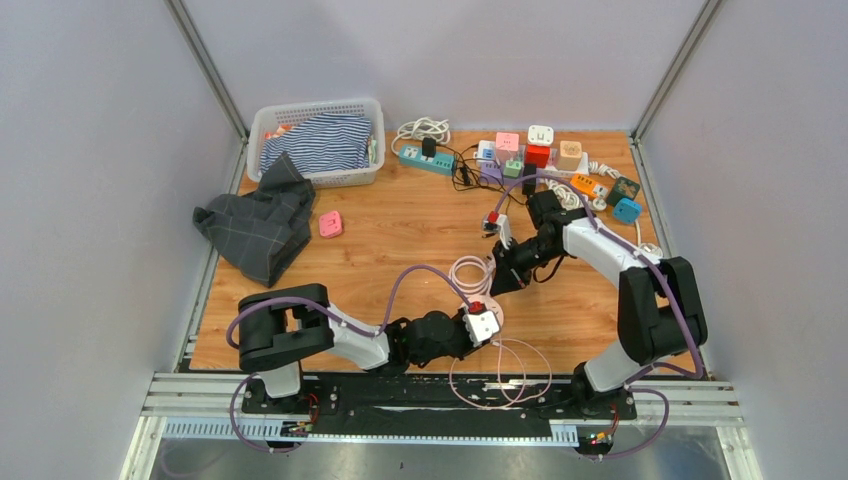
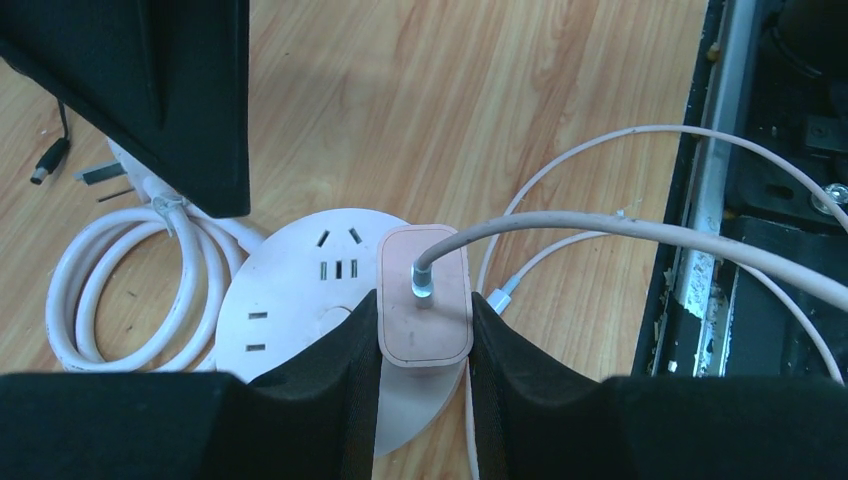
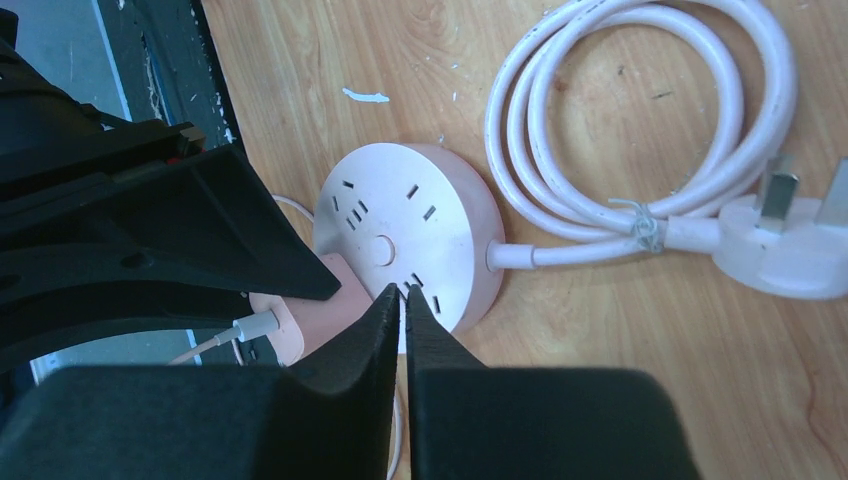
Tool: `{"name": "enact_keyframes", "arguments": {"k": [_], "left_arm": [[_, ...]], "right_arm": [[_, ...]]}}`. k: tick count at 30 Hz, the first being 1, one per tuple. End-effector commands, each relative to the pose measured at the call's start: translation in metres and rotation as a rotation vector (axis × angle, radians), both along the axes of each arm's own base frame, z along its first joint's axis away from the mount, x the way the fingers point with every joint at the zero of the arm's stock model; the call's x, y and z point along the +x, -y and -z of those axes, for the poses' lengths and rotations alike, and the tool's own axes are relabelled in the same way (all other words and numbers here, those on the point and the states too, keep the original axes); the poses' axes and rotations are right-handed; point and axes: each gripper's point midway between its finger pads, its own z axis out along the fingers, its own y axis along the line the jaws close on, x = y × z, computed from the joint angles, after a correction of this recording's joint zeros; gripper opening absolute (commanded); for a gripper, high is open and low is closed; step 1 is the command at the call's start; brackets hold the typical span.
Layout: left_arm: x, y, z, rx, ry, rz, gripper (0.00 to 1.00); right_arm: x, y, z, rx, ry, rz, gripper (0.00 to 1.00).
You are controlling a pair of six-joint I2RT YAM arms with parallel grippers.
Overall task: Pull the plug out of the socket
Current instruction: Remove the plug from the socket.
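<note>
The left gripper [image 2: 425, 335] is grasping the pink charger plug [image 2: 425, 300] by its two flat sides, low centre of the left wrist view. The plug is sitting seated in the round pink socket [image 2: 300, 290], so the pull is not yet done. The side grip is leaving the plug's top free, where the charger cable [image 2: 600, 225] is running off toward the right edge.

The right gripper [image 3: 403, 300] is showing clenched jaws with nothing between them, its tips lying over the socket's near edge, bottom centre of its own view. Judged, it is placed to pin the socket down while the plug is drawn off. Whether it is actually bearing down cannot be told.

The coiled white cord [image 3: 640, 130] and its three-pin plug [image 3: 780, 250] are lying just beside the socket, upper right, apart from both grippers. The two grippers are crowding each other over the socket, which is the likeliest obstruction. A laundry basket [image 1: 345, 176], a dark cloth [image 1: 260, 225] and adapter cubes [image 1: 540, 150] are lying well apart, across the top of the overhead view.
</note>
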Motion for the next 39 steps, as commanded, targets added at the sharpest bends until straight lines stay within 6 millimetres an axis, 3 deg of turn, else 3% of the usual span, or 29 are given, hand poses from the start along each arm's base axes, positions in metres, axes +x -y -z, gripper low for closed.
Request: {"name": "enact_keyframes", "arguments": {"k": [1, 11, 22, 29, 39], "left_arm": [[-0.012, -0.013, 0.033, 0.086, 0.01, 0.076, 0.0], [-0.012, -0.018, 0.036, 0.058, 0.021, 0.07, 0.0], [-0.013, -0.014, 0.036, 0.052, 0.001, 0.077, 0.0], [-0.006, -0.018, 0.021, -0.068, -0.216, 0.081, 0.0], [-0.006, -0.016, 0.027, 0.028, -0.09, 0.101, 0.0]], "right_arm": [[-0.008, -0.006, 0.002, -0.022, -0.009, -0.058, 0.05], [-0.027, -0.014, 0.016, -0.078, -0.03, -0.177, 0.02], [-0.02, 0.002, 0.048, -0.244, -0.067, -0.161, 0.01], [-0.015, 0.011, 0.063, -0.337, -0.082, -0.152, 0.01], [-0.013, 0.016, 0.074, -0.409, -0.096, -0.15, 0.01]]}}
